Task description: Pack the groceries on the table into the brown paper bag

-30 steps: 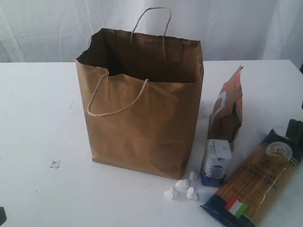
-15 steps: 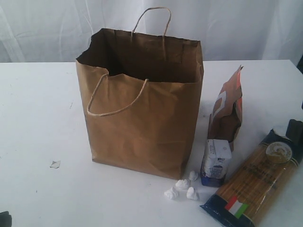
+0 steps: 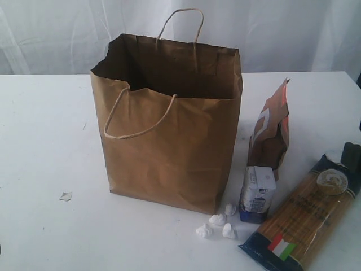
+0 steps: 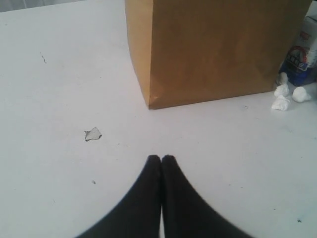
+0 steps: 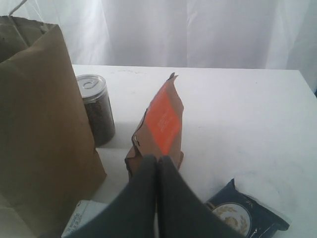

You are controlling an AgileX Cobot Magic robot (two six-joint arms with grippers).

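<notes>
The brown paper bag stands open and upright on the table. To its right are the brown-orange pouch, standing, the small white-blue carton and the long spaghetti packet, lying flat. A silver-topped can stands behind the bag, near the pouch. My left gripper is shut and empty over bare table, short of the bag's corner. My right gripper is shut and empty, well short of the pouch, above the packet's end.
A small paper scrap lies left of the bag, ahead of my left gripper. Several white crumpled bits sit at the bag's front right corner beside the carton. A white curtain hangs behind the table.
The dark tip of my left gripper has slipped out of the exterior view's lower left corner. My right gripper at the right edge has not moved. The groceries and bag are unmoved.
</notes>
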